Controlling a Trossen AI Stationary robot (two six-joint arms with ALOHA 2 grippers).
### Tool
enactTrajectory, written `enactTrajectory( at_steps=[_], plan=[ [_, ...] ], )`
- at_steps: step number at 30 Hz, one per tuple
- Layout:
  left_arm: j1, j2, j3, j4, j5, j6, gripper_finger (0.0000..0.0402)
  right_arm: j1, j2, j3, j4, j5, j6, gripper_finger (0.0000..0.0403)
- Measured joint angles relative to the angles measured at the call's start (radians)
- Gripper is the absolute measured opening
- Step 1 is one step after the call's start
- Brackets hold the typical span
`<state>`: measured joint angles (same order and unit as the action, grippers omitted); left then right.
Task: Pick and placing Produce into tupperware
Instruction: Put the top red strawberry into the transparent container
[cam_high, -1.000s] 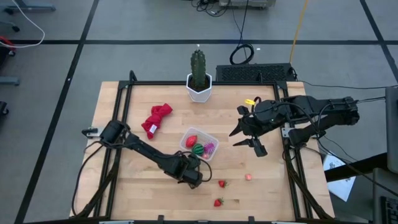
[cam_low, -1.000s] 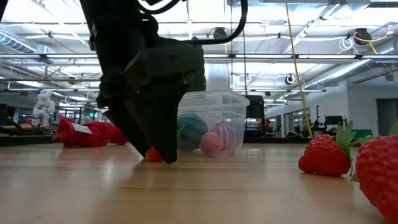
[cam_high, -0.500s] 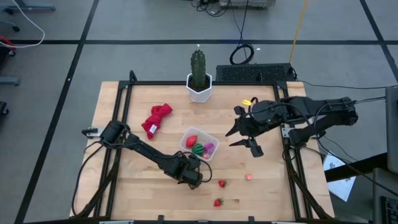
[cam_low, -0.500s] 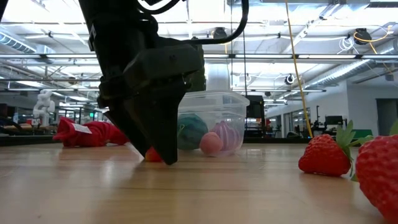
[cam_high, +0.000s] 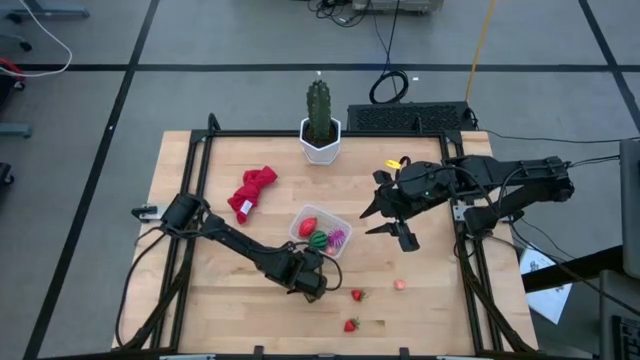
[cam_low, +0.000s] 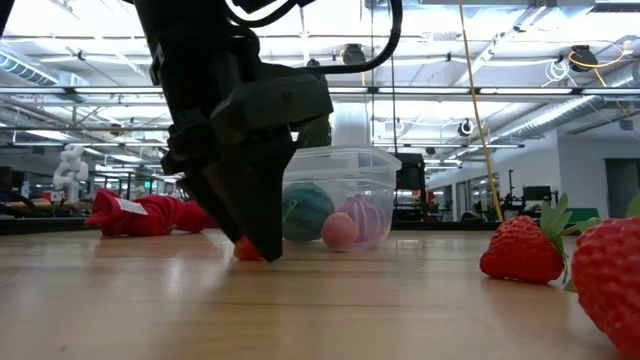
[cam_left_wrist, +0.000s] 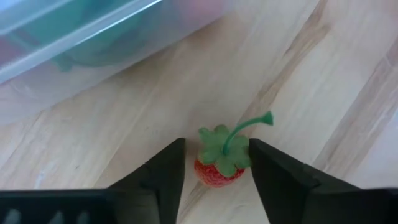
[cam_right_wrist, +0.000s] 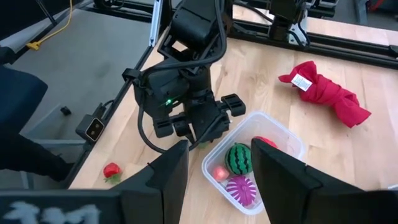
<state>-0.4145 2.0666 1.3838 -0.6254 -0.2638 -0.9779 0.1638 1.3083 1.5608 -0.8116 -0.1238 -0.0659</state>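
My left gripper (cam_high: 312, 285) is low on the table just in front of the tupperware (cam_high: 320, 232), closing on a tiny red strawberry (cam_left_wrist: 217, 165) with a green leaf cap and stem. The clear tub holds a green striped ball (cam_high: 318, 240), a red oval (cam_high: 309, 225) and a purple ball (cam_high: 337, 238). Two more strawberries (cam_high: 357, 295) (cam_high: 351, 325) and a pink bit (cam_high: 400, 284) lie loose on the wood. My right gripper (cam_high: 385, 222) hangs open and empty in the air to the right of the tub. My left gripper has the strawberry's two sides (cam_left_wrist: 202, 169) between its two fingers (cam_left_wrist: 168, 177), just below the leaf cap. The fingers come steeply from above, pointing down. The strawberry sits on the table (cam_low: 247, 250), its stem pointing away from the fingers.
A red cloth (cam_high: 250, 192) lies left of the tub. A green cactus in a white pot (cam_high: 319, 120) stands at the far edge. A black frame (cam_high: 200, 150) borders the wooden top. Bare wood lies between the tub and the right arm.
My left gripper's fingers have drawn together around the strawberry in the low view, while the hand stays where it was. The strawberry has stayed on the table.
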Motion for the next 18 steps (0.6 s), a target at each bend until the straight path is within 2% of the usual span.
enactTrajectory(
  at_steps=[11,18],
  plan=[
    [-0.001,-0.006,0.0,0.005,0.019,-0.02,0.0129,0.0,0.0,0.0,0.0,0.0,-0.001,0.0165],
    [-0.003,-0.024,0.0,-0.007,0.046,-0.026,0.0121,0.0,0.0,0.0,0.0,0.0,-0.002,0.0165]
  ],
)
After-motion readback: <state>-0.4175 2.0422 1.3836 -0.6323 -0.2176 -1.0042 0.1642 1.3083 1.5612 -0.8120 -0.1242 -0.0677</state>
